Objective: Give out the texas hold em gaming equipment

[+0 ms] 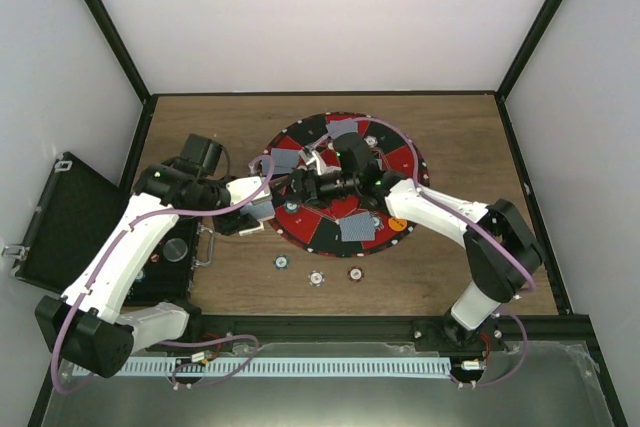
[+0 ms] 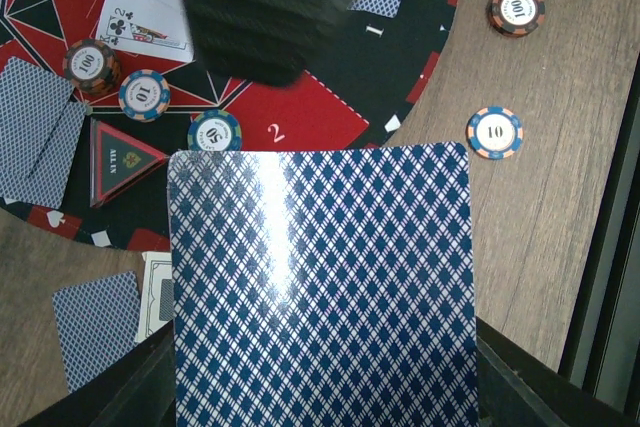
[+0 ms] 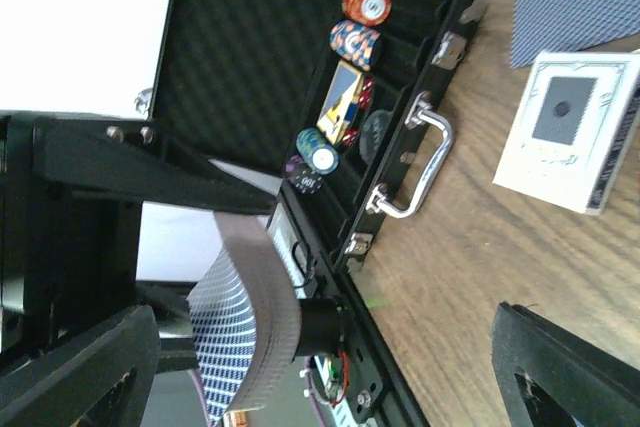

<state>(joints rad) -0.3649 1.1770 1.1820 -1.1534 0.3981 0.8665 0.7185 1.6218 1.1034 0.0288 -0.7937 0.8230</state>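
My left gripper (image 1: 255,213) is shut on a thick deck of blue-backed playing cards (image 2: 320,287), held low at the left edge of the round red-and-black poker mat (image 1: 400,160). My right gripper (image 1: 292,187) is open and reaches left over the mat towards the deck. In the right wrist view the bent deck (image 3: 245,327) stands between its spread fingers (image 3: 90,367). Face-down cards (image 1: 357,229) lie on the mat. Poker chips (image 2: 143,94) and face-up cards (image 2: 150,12) lie on the mat (image 2: 300,117). Three more chips (image 1: 316,277) lie on the table in front.
An open black case (image 1: 60,217) at the left holds chip stacks (image 3: 355,42) and has a metal handle (image 3: 420,162). A white card box (image 3: 570,132) and a loose face-down card (image 2: 95,327) lie on the wood next to the mat. A triangular marker (image 2: 115,157) sits on the mat.
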